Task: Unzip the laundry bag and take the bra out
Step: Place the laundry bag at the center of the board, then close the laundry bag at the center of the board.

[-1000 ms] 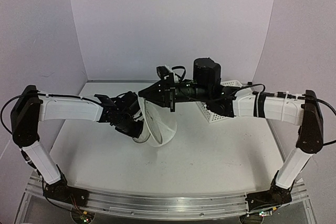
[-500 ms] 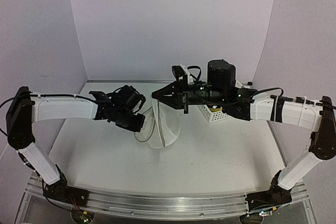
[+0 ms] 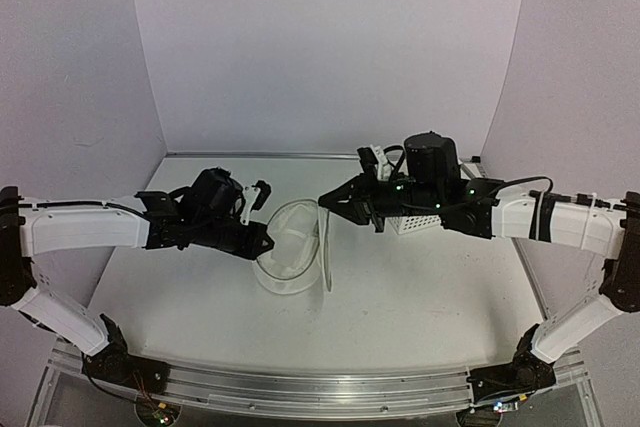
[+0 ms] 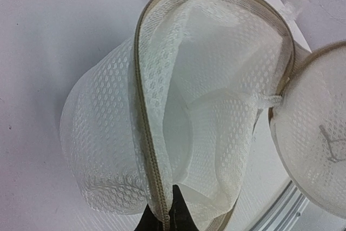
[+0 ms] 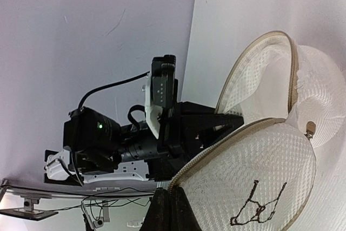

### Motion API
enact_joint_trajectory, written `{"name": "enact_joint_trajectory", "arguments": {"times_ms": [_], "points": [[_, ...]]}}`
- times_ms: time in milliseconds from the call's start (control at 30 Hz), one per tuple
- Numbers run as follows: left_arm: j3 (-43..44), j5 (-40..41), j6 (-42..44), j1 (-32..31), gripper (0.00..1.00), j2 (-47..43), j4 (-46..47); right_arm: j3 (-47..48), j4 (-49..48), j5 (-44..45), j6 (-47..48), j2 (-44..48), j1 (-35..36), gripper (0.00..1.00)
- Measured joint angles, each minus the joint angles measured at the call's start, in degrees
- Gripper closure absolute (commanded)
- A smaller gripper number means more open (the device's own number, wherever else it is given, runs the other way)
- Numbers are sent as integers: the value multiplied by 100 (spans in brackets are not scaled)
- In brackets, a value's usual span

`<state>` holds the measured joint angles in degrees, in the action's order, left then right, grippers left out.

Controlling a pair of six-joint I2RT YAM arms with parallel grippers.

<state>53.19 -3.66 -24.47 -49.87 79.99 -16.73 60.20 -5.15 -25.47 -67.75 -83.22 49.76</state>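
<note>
- Looking down from above, the laundry bag (image 3: 285,265) sits mid-tabletop (image 3: 420,297) between the two arms, already unzipped. The left fingers (image 3: 258,242) are closed on its left rim, apparently to anchor the body. The right fingers (image 3: 332,207) are closed on the round lid flap (image 3: 325,247) and hold it up and aside so the mouth gapes.
- Bare tabletop lies in front of the bag. The perforated basket (image 3: 412,223) stands behind the right arm, apart from the mouth.
- In the left wrist view, the left fingers (image 4: 178,216) pinch the tan zipper edge (image 4: 141,106) at the bottom of the frame. The mesh cavity opens toward the camera. Pale fabric shows inside, but whether it is the bra cannot be told.
- In the right wrist view, the right fingers (image 5: 167,209) clamp the lid flap (image 5: 254,166) by its zipper edge, with the pictogram (image 5: 258,205) facing the camera. The gap between lid and body looks wide enough for reaching in, though both sets of fingers are occupied.
</note>
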Motion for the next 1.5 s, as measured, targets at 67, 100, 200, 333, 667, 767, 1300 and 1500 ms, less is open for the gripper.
{"name": "enact_joint_trajectory", "arguments": {"times_ms": [67, 100, 200, 333, 667, 767, 1300, 1500], "points": [[-162, -79, 0, -76, 100, -61, 160, 0, 79, 122, -42, 0, 0, 100], [-234, -101, -4, -120, 100, -87, 229, 2, 138, 186, -72, 0, 0, 100], [-431, -151, -24, -232, 100, -168, 446, 52, 374, 367, -179, -22, 0, 100], [-754, -223, -170, -334, 100, -363, 887, 302, 741, 608, -317, -208, 2, 100], [-1449, -221, -586, -385, 100, -610, 1790, 1198, 1303, 863, -483, -1215, 4, 100], [-1624, -192, -623, -426, 100, -505, 2013, 1493, 1443, 852, -437, -1528, 13, 100], [-1714, 35, -883, -710, 52, -203, 2498, 2924, 2686, 1381, 702, -2562, 249, 100], [-2124, 442, -1019, -710, 43, -946, 2520, 3357, 3235, 1864, 1167, -2822, 361, 100]]}}
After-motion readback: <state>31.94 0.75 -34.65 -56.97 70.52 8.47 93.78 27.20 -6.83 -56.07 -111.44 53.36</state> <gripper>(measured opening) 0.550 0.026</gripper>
